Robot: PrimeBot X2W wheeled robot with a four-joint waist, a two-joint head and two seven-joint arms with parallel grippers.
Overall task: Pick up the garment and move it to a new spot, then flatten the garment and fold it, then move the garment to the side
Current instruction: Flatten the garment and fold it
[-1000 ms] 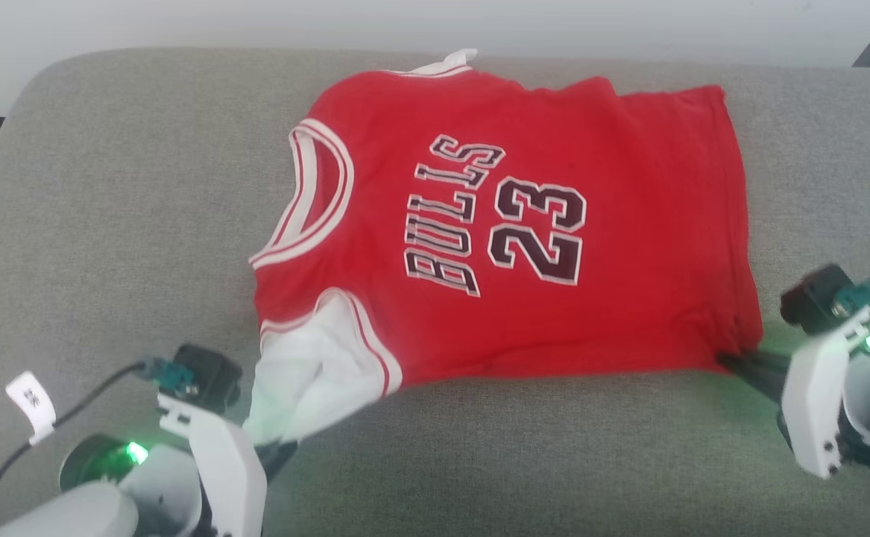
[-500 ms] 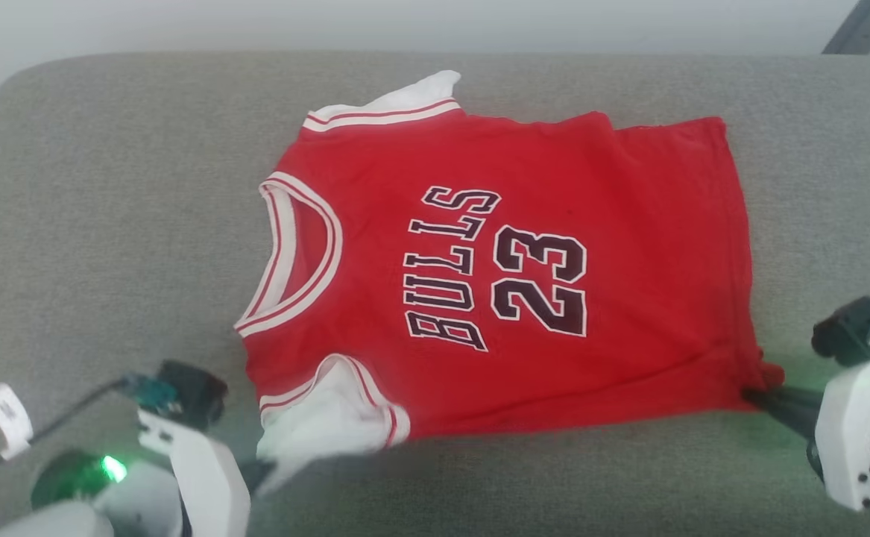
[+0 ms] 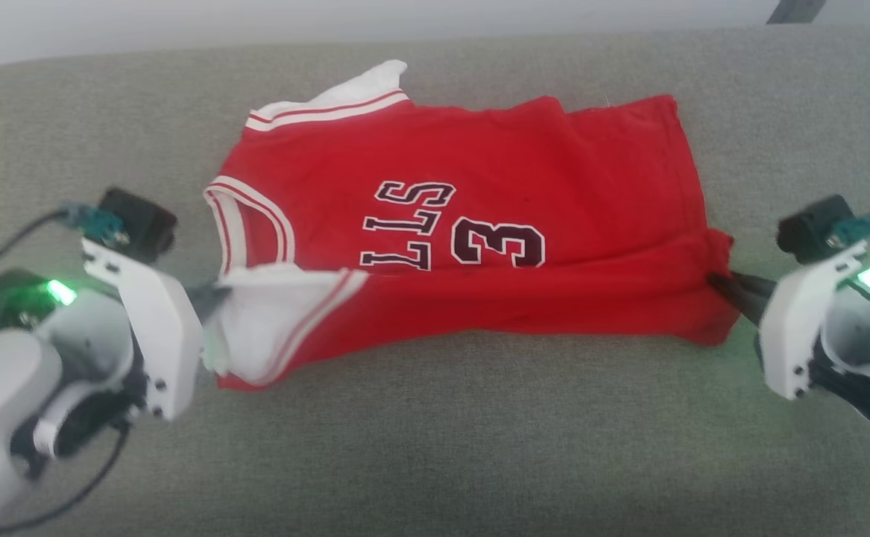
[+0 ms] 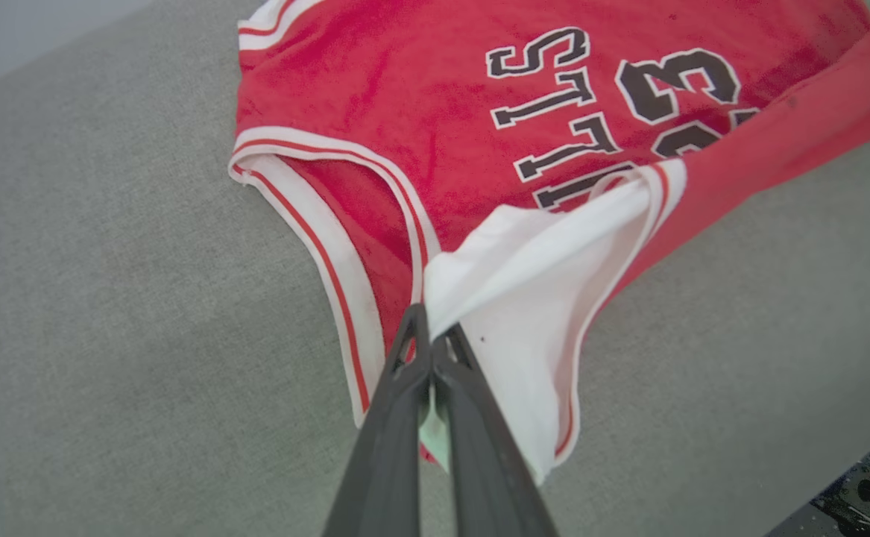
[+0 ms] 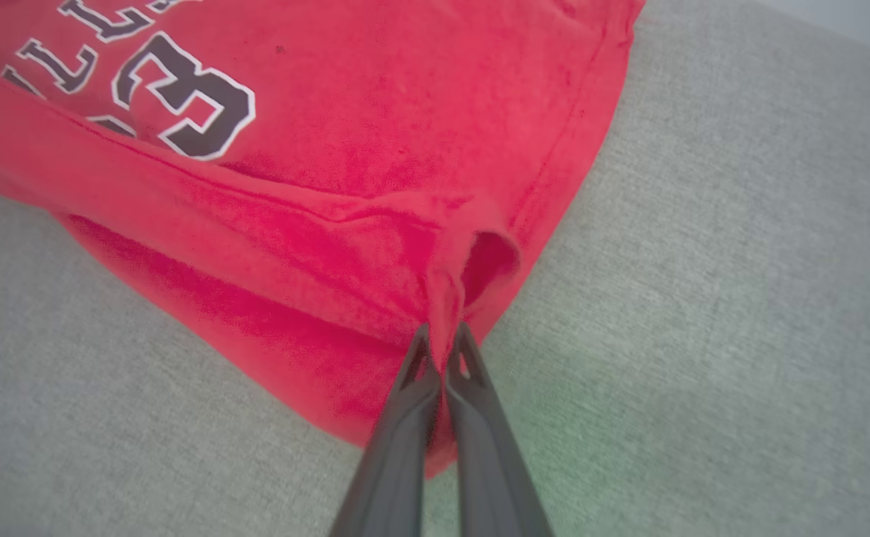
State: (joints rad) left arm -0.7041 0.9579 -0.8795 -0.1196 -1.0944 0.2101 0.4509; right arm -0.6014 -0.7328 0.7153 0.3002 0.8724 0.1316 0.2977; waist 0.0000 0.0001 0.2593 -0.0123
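Observation:
The garment, a red jersey with white sleeves and dark lettering, lies on the grey cushion. Its near edge is lifted and folded over the front, covering part of the "23" and the letters. My left gripper is shut on the near white sleeve, the fingers pinching the cloth at their tips. My right gripper is shut on the red hem corner at the garment's right end. The far sleeve lies flat at the back.
Bare grey cushion runs in front of the garment and to both sides. A pale wall runs behind the cushion's far edge. A dark bar shows at the top right.
Both grippers have lifted the garment's near edge and carried it away from me over the front, hiding the "2" and part of the lettering. The camera has also shifted.

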